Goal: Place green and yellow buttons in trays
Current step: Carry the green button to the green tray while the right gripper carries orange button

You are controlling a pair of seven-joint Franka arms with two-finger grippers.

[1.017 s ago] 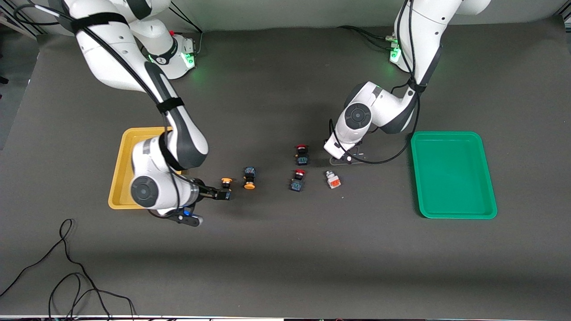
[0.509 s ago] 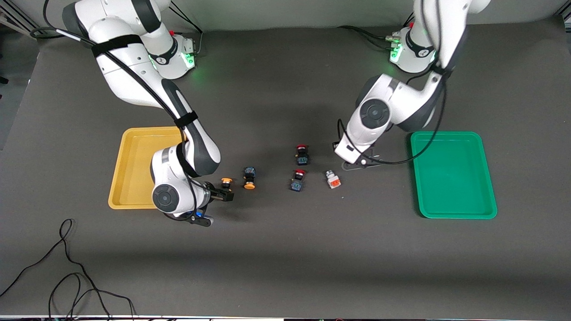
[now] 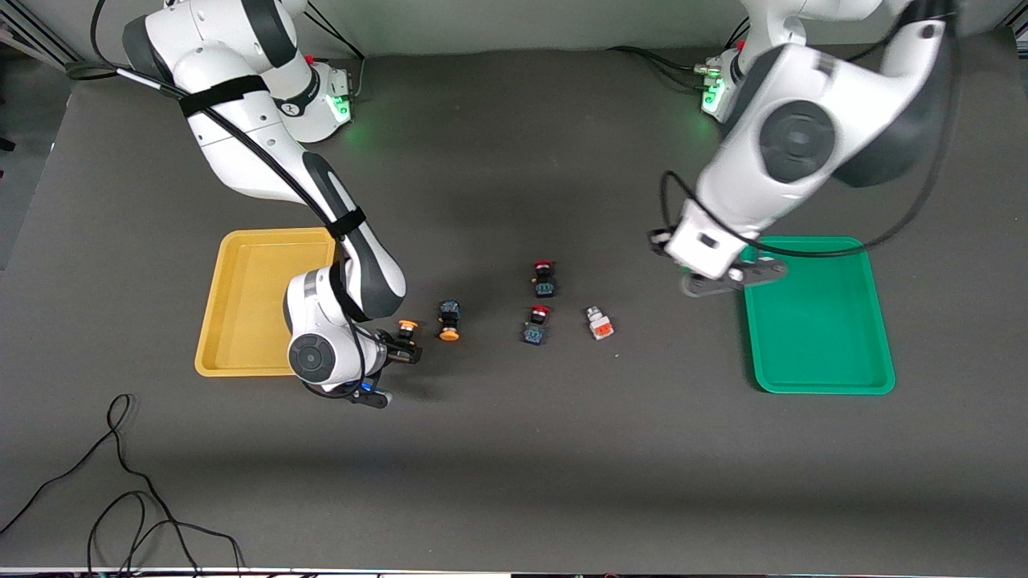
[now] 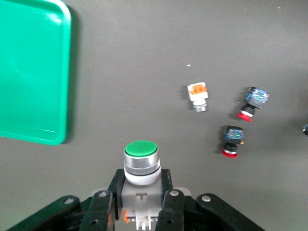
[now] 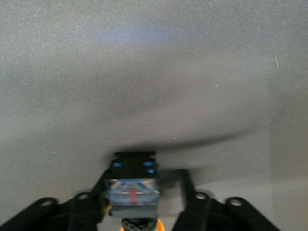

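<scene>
Only left gripper loaded: left gripper (image 4: 140, 211) clamps green-capped button (image 4: 141, 161) beside green tray (image 3: 817, 315); right gripper (image 3: 404, 348) closing on yellow-capped button (image 3: 408, 331) near yellow tray (image 3: 241, 301)

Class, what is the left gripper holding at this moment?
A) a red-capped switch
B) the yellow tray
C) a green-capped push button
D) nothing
C: the left wrist view shows the left gripper shut on the white body of a green-capped push button, carried above the table beside the green tray.
</scene>
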